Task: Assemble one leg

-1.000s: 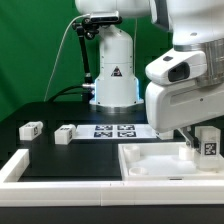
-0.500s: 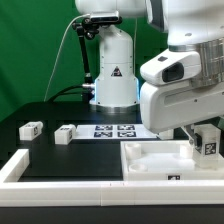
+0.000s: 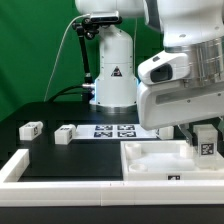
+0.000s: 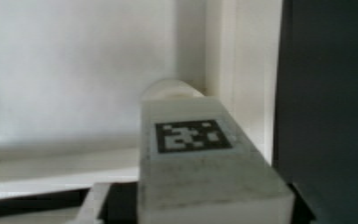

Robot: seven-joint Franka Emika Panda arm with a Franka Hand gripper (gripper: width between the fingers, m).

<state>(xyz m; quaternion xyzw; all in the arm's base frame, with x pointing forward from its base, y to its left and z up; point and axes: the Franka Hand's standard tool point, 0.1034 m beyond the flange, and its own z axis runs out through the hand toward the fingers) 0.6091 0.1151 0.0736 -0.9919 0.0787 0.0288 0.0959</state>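
Observation:
My gripper (image 3: 204, 128) is shut on a leg (image 3: 206, 142), a small white block with a black-and-white tag, and holds it upright over the near right corner of the large white tray-shaped piece (image 3: 150, 165). In the wrist view the leg (image 4: 197, 150) fills the middle, its tip close to the tray's inner corner (image 4: 190, 60). Whether the tip touches the tray is not clear. Two more legs (image 3: 30, 128) (image 3: 66, 133) lie on the black table at the exterior view's left.
The marker board (image 3: 115, 130) lies in front of the robot's white base (image 3: 113, 75). A white L-shaped fence (image 3: 25, 165) runs along the front left of the table. A green backdrop stands behind.
The arm has shifted slightly to the exterior view's left and the gripper has closed on the leg. The two loose legs have not moved.

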